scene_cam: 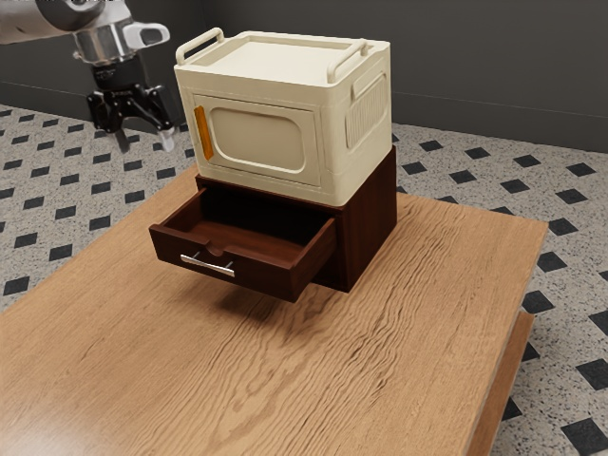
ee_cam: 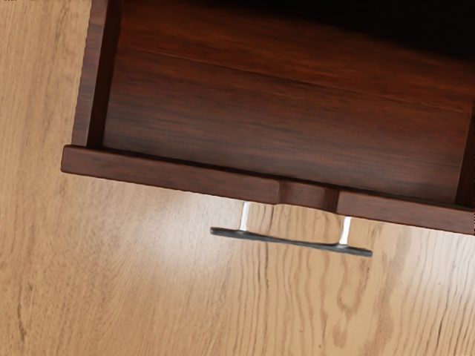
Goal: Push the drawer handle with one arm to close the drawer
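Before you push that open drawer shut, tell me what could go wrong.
The handle is a thin bar, so my gripper might slip off it. I hover above the drawer; coming down too early could strike its front edge. The cream box sits on top of the cabinet, so a hard shove may shift both.

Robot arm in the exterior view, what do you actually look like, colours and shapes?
My arm is pale and smoothly rounded, leading to a silvery wrist section. Below that is a black, angular gripper with jointed linkages and two slim fingers; one tip looks dark, the other pale.
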Robot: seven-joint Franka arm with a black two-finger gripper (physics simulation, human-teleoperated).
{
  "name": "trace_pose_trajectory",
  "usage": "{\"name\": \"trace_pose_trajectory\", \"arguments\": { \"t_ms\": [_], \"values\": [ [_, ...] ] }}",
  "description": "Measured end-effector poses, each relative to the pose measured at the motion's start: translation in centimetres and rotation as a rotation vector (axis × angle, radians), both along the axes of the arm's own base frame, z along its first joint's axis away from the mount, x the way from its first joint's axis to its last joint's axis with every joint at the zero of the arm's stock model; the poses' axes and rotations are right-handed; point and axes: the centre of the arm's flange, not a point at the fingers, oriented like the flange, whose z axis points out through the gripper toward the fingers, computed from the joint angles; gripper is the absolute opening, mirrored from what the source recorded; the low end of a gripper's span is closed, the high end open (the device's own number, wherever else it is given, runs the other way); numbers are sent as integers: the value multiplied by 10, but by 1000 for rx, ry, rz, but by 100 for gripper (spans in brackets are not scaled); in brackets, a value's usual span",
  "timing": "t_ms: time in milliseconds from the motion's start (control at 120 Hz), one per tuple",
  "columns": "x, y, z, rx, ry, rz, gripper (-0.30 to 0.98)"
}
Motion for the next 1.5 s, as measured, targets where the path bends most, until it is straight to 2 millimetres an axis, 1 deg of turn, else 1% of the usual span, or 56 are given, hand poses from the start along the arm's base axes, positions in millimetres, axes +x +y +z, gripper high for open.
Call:
{"name": "trace_pose_trajectory", "arguments": {
  "t_ms": [67, 100, 133, 192, 217, 283, 325, 367, 417, 475, 508, 550, 650, 733, 767, 858, 925, 1025, 1192, 1333, 1500],
  "values": [
    [-1, -3, -3, 1, -4, -16, 69],
    [-8, -8, -6, 2, -1, -31, 69],
    [-24, -15, -15, 0, 9, -50, 69],
    [-67, -30, -37, 12, 16, -89, 69],
    [-87, -36, -50, 16, 18, -104, 68],
    [-128, -41, -80, 24, 12, -123, 67],
    [-154, -44, -102, 24, 6, -131, 66],
    [-168, -47, -122, 27, 3, -139, 66],
    [-172, -55, -143, 38, 5, -158, 62],
    [-167, -68, -162, 58, 7, -185, 52],
    [-164, -77, -168, 71, 1, -202, 45],
    [-159, -83, -176, 81, -4, -212, 37],
    [-143, -87, -199, 89, -3, -211, 21],
    [-122, -87, -217, 94, -10, -204, 12],
    [-114, -87, -220, 97, -22, -201, 9],
    [-91, -88, -217, 105, -67, -196, 2],
    [-73, -88, -214, 110, -93, -192, -1],
    [-52, -88, -216, 114, -115, -187, -4],
    [-26, -88, -225, 117, -135, -179, -6],
    [-7, -88, -234, 120, -145, -175, -3],
    [21, -86, -235, 125, -175, -169, -1]
  ]
}}
